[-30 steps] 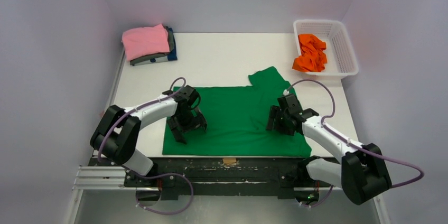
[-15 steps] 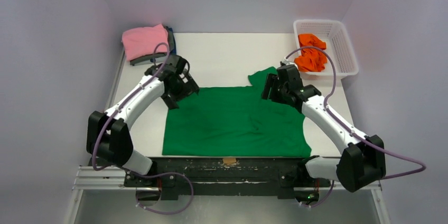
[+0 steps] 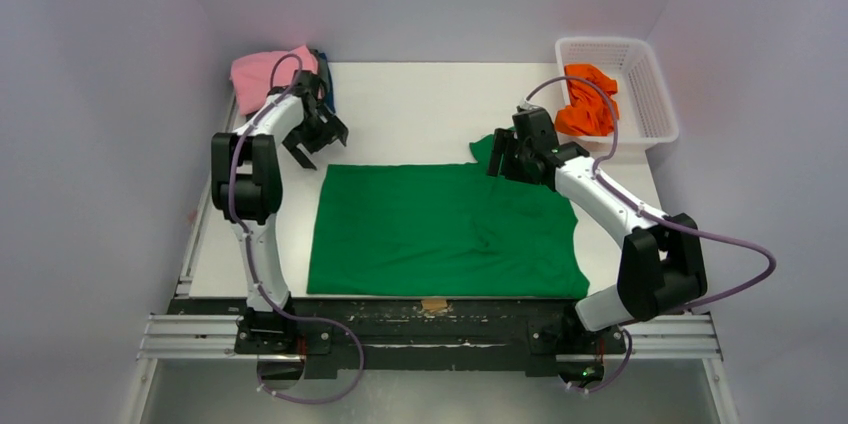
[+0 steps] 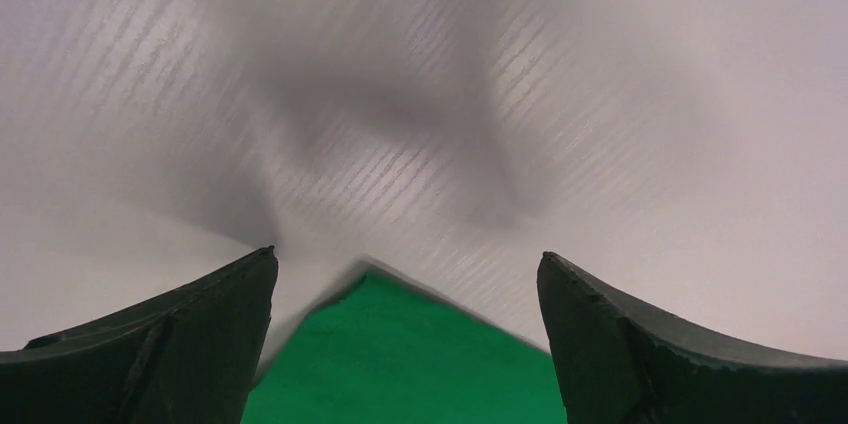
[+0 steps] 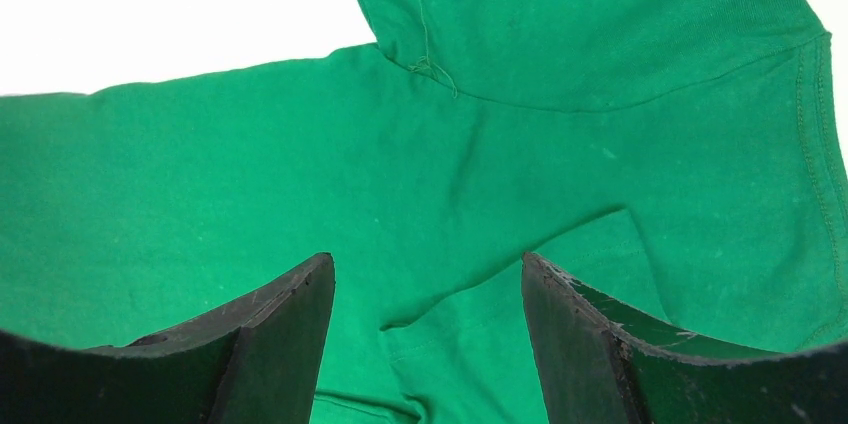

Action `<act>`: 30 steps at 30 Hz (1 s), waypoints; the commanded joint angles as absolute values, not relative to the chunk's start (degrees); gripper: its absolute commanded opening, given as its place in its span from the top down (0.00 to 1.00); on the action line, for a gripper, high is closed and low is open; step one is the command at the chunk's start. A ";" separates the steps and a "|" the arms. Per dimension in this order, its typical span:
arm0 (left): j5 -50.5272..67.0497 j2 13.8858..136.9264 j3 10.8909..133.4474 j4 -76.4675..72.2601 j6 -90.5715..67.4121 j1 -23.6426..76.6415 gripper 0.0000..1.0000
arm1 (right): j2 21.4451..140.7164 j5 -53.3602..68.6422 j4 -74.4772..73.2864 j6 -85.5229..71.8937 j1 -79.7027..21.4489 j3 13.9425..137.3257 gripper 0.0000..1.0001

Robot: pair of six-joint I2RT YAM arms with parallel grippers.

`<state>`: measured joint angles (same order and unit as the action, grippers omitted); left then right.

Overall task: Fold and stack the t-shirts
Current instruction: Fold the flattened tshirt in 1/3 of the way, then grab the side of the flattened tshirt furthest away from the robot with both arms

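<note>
Green tee (image 3: 440, 229) lies spread flat on the tabletop (image 3: 420, 104), its near side along the near edge and one sleeve poking toward the far right corner. The left gripper (image 4: 407, 259) hangs over the shirt's far left corner. Its jaws are spread wide and hold nothing, and the green tip sits right between them in the wrist view. The right gripper (image 5: 427, 259) is above the sleeve seam on the far right side, jaws likewise spread and empty, with cloth directly below.

This reads as the set-up for a grab and fold. To do it well, I'd want the left side to bite a touch further onto the cloth, since most of what's under it is bare tabletop. The right should take the shoulder line rather than the loose sleeve. Lift both level and together so the fold runs straight, and mind the crease near the right side.

The pink tee (image 3: 262, 74) tops the stack at the far left corner, close beside the left arm. Orange tees (image 3: 587, 104) wait in the white basket (image 3: 645, 79) at the far right corner.

Writing? None readable: no brand, tag or print anywhere.
</note>
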<state>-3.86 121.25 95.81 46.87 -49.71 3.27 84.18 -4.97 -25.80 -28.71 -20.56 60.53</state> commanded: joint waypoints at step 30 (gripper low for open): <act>1.20 124.02 102.99 55.97 -45.33 5.62 0.00 | 87.33 -7.60 -17.98 -27.94 -16.48 50.63 0.32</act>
